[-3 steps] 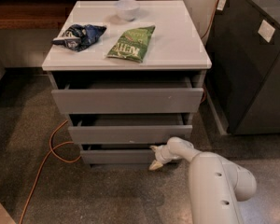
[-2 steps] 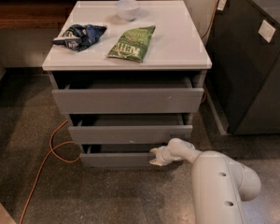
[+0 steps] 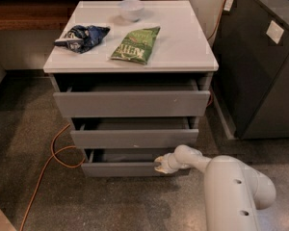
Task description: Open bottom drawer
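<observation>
The bottom drawer (image 3: 120, 169) is the narrowest grey front of the three, low on the white-topped cabinet (image 3: 188, 47). It stands slightly pulled out, with a dark gap above its front. My gripper (image 3: 159, 164) sits at the right part of that front's top edge, at the end of my white arm (image 3: 231, 186), which reaches in from the lower right. The middle drawer (image 3: 135, 137) and top drawer (image 3: 132, 103) above it also stand partly out.
On the cabinet top lie a white bowl (image 3: 131, 8), a blue bag (image 3: 82, 36) and a green chip bag (image 3: 136, 44). An orange cable (image 3: 50, 158) runs on the floor at the left. A dark grey cabinet (image 3: 260, 71) stands close on the right.
My gripper has shifted a little outward with the bottom drawer's front. The drawer itself looks a little further out than before.
</observation>
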`<state>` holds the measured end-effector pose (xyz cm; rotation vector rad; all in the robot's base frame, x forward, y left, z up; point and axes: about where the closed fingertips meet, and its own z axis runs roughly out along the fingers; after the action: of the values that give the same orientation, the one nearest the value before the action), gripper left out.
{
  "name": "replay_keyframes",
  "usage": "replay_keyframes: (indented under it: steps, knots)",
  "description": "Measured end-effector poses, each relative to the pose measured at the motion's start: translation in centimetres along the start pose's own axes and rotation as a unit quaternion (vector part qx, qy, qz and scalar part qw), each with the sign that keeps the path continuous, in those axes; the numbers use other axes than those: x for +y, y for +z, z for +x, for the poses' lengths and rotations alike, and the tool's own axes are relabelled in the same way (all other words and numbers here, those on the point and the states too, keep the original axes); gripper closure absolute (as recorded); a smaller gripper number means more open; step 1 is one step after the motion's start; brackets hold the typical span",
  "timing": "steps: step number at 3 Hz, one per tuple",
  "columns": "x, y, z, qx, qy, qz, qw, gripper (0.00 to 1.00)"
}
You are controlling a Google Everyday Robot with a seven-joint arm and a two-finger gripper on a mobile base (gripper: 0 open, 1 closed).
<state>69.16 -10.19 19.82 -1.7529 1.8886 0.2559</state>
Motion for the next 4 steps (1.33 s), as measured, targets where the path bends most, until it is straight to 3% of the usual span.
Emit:
replay_keyframes:
  steps: [1,2,4]
  knots:
    - [2.4,-0.3,-0.8,-0.022,0.008,-0.013,0.9996,1.00]
    - [2.3,-0.6,-1.0,-0.022,0.008,-0.013,0.9996,1.00]
    - [5.4,-1.1,-2.1,-0.041,0.025,-0.028,0.9985,1.00]
